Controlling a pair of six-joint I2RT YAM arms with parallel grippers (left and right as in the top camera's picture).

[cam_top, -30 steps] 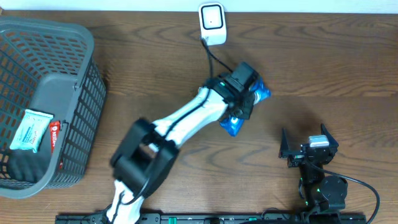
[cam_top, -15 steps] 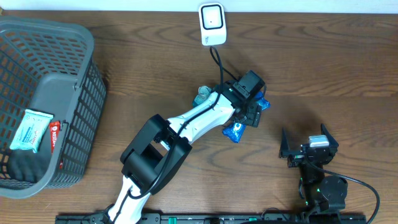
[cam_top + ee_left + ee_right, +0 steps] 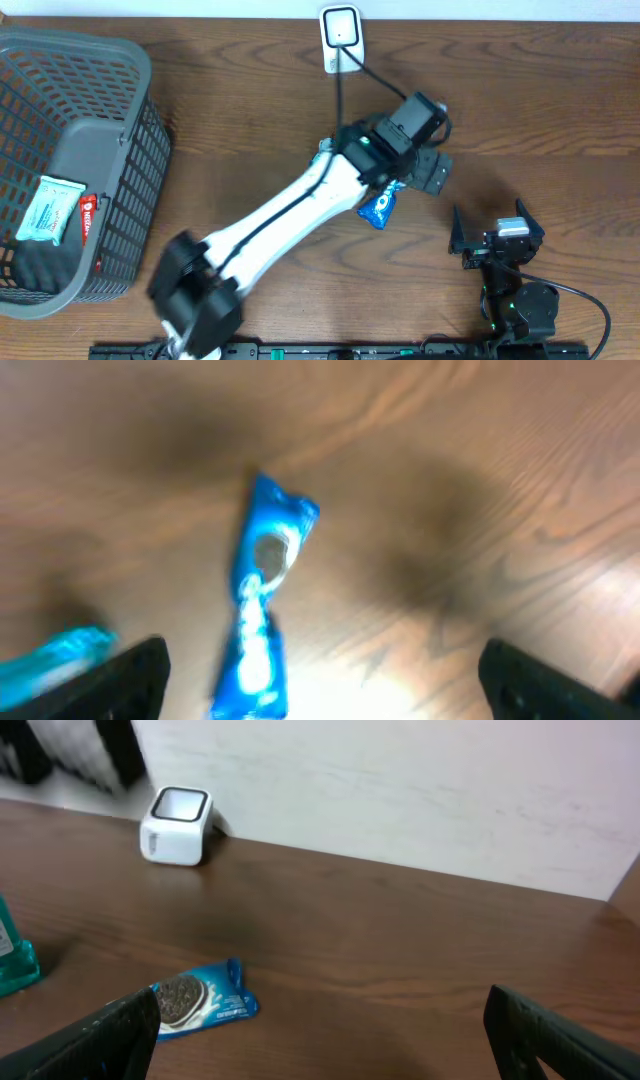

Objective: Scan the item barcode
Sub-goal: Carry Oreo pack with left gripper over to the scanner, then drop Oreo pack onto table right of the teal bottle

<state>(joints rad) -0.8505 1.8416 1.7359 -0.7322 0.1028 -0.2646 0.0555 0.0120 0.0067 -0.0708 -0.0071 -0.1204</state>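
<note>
Because the blue cookie packet (image 3: 262, 610) lies loose on the wooden table (image 3: 550, 100) with no finger touching it, any pick-up turns on how it sits under the left gripper (image 3: 322, 660). In the left wrist view it lies between the widely spread fingers, nearer the one at the lower left of the frame. Its long axis runs almost top to bottom, across the line between the fingers. The right gripper (image 3: 497, 243), spread just as wide, sits at the lower right of the overhead frame, well apart from the packet, so the left arm is the nearer. The white scanner (image 3: 341, 35) stands at the top centre edge. From overhead the arm covers the packet's upper end. The wrist view is blurred, no barcode can be made out, and a teal thing (image 3: 55, 655) at its lower left is cut off.
</note>
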